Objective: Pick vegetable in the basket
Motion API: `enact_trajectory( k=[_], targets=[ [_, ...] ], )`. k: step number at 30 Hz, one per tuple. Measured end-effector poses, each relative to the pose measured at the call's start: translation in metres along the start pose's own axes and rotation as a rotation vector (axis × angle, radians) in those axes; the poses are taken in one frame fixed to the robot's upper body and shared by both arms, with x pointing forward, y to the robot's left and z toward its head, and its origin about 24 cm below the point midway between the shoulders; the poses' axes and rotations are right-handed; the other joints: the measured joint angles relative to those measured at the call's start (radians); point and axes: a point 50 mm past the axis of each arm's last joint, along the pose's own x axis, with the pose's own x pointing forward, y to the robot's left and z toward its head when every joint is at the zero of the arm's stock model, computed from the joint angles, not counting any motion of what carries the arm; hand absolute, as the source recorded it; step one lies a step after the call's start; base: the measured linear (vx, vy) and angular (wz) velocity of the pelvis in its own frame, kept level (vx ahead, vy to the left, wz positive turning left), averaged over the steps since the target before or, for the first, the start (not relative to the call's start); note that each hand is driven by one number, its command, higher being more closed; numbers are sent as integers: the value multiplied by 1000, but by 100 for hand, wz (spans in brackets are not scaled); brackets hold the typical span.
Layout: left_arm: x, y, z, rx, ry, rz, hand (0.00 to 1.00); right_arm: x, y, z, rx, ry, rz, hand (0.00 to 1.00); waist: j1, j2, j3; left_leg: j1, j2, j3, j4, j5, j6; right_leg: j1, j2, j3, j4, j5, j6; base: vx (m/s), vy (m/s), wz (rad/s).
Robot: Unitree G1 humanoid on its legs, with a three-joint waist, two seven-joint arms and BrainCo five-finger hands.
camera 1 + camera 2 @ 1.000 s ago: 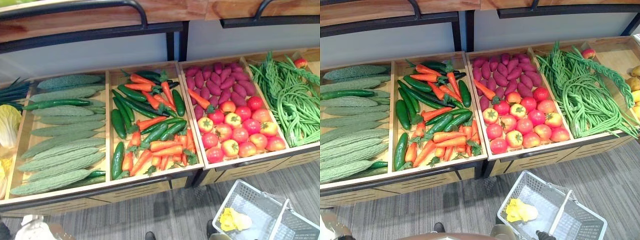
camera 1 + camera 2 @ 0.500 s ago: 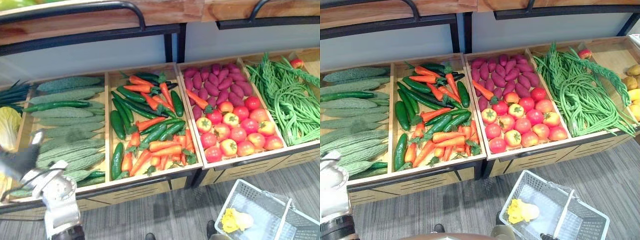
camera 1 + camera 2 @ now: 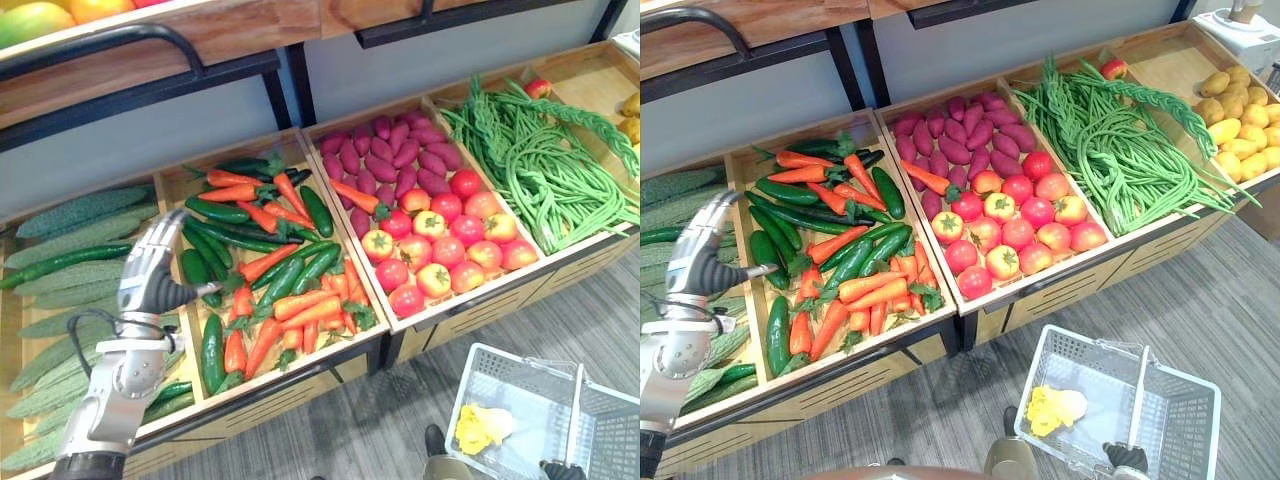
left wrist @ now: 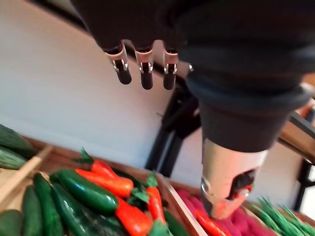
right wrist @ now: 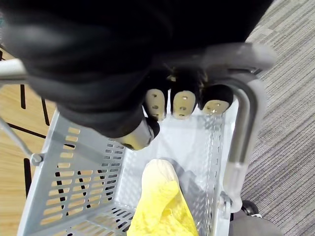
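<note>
My left hand (image 3: 152,272) has risen, loosely spread and empty, carrots (image 3: 305,305) near it, so picking can begin; my right hand (image 5: 183,103) clamps the basket (image 5: 74,196) handle.

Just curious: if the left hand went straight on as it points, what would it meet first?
The left hand seems aimed over the carrots and cucumbers toward the pale back wall; depth unclear.

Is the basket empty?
No, a yellow vegetable lies inside the basket.
</note>
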Motion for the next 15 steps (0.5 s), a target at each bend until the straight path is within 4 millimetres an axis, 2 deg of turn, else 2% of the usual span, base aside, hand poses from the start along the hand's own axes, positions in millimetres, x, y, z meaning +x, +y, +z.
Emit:
enact_trajectory(
  k=[9,15],
  targets=[
    [-5,-36,20,-3,-146,-373,0,2,-5,4,-51,-17,-5,100,0,2,-1,0,-2,3,-2,0,-1,4,-3,4,-16,16,4,0,0,0],
    [-1,-51,35,-49,-206,-468,0,3,-7,8,-55,-30,4,100,13,-3,2,-17,-2,16,-1,1,0,-9,-6,15,-34,35,5,-10,-16,-4]
  ],
)
